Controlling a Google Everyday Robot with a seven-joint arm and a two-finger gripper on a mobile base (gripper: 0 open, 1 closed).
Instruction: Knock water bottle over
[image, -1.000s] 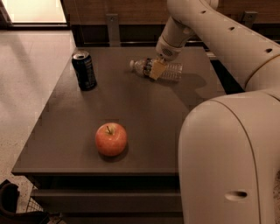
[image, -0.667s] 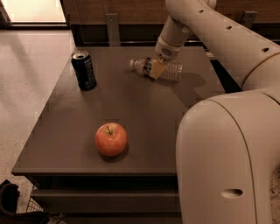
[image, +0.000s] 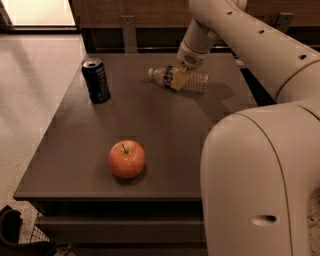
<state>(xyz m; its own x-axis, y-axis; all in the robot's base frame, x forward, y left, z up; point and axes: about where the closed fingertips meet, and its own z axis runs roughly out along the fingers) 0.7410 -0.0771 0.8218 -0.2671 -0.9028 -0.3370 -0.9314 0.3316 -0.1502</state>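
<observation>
Upper centre on tabletop (image: 165, 125): bottle (image: 197, 81) lying flat, apparently toppled as tasked; tool (image: 177, 78) at its middle, grip impossible to tell.

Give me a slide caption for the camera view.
Water bottle lies on its side on the table, gripper over its middle; soda can upright, apple nearer.

Cream, rounded arm (image: 260, 45) with tan hand (image: 178, 79) over table (image: 150, 120)

1 white arm (image: 250, 35) reaching in from upper right, wrist (image: 192, 52) angled down, gripper (image: 177, 78) low at far centre
</observation>
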